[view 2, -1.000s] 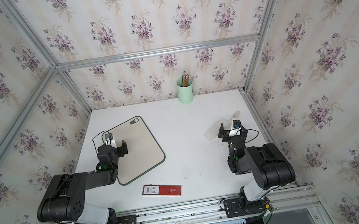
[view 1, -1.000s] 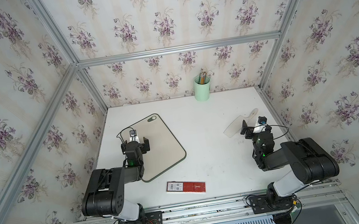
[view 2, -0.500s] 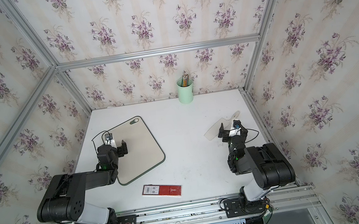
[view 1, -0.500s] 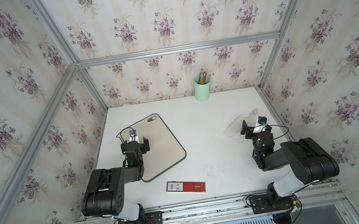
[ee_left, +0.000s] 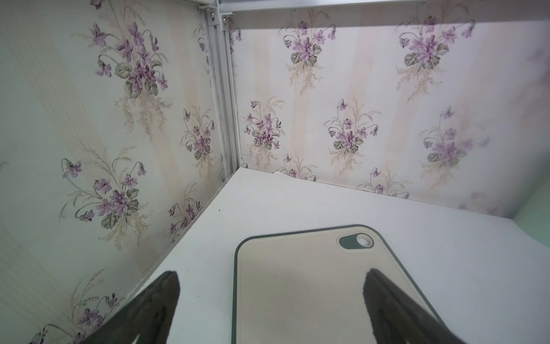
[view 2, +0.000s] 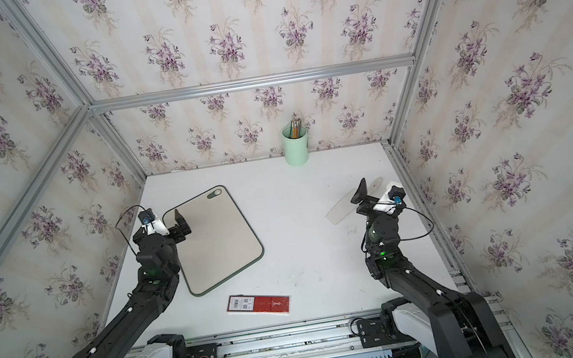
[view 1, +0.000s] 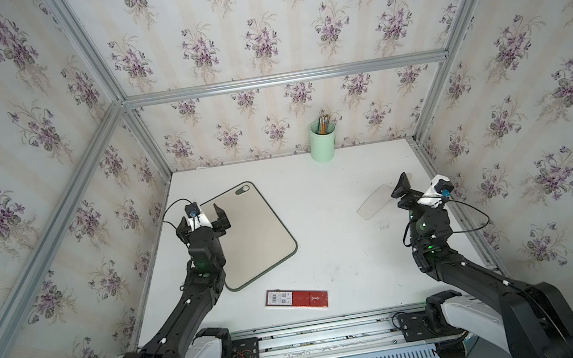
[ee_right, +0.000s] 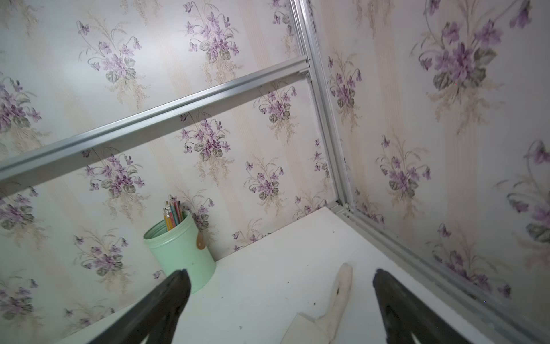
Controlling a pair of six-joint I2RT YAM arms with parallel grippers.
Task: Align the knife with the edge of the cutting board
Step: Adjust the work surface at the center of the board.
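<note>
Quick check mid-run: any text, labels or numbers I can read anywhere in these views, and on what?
None readable.
red box: white label with barcode-like blocks, and a small white mark, both too small to read.
mint cup: brown sticker, no legible text.

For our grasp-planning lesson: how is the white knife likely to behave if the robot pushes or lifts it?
The knife lies flat on the table, so a push would probably slide it, not roll it. Its broad thin blade looks stiff but hard to pinch from above. The curved handle seems the easier grip.
</note>
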